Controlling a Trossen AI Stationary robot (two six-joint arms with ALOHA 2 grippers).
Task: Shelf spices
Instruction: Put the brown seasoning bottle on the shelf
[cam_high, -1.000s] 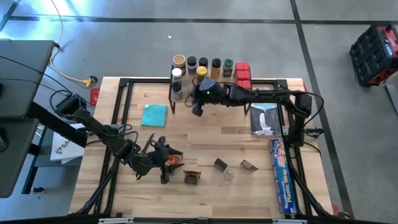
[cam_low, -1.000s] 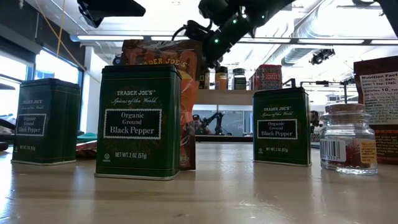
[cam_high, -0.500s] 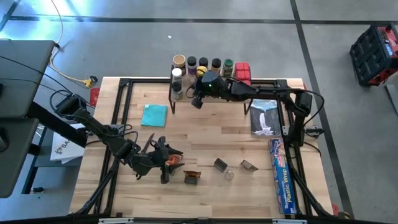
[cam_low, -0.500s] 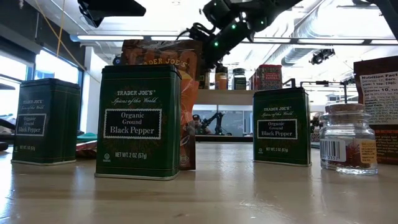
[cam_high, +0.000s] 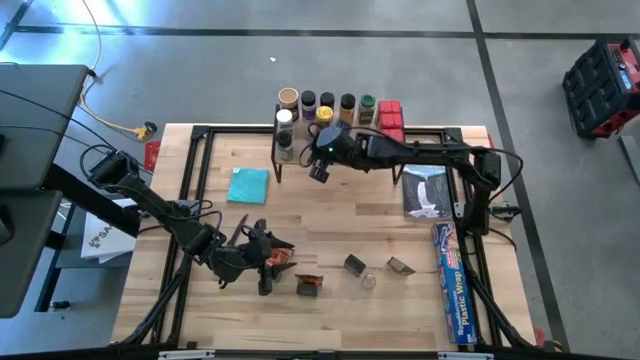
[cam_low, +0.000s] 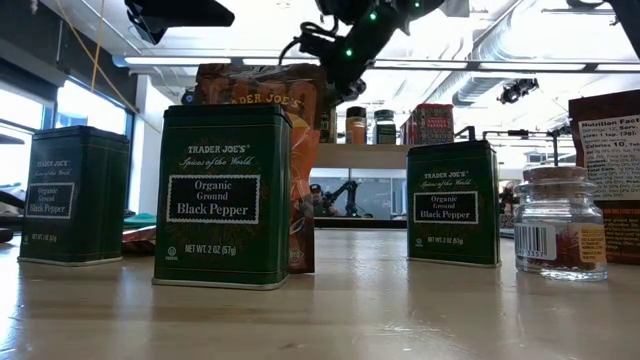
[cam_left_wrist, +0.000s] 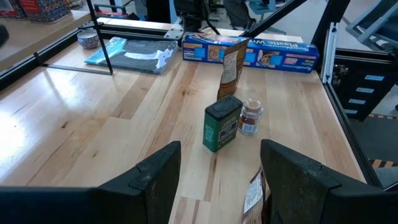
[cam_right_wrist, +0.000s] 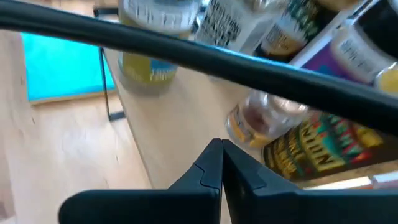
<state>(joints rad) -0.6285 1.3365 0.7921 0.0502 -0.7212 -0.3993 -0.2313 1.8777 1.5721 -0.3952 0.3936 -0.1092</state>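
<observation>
The table (cam_high: 330, 215) carries the shelf (cam_high: 300, 152) at its far edge, where a row of spices (cam_high: 327, 105) stands on top. My right hand (cam_high: 319, 172), fingers pressed together and holding nothing, hovers at the shelf's front. My left hand (cam_high: 262, 262), fingers spread and empty, hovers above the table at the near left. Loose spices remain near it: a green tin (cam_left_wrist: 222, 122) and a small glass jar (cam_left_wrist: 250, 116).

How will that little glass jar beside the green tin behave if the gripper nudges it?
The glass jar stands upright on the smooth table, so it would probably slide before tipping. Being round, it would likely roll if knocked over. Glass looks slippery and breakable.
</observation>
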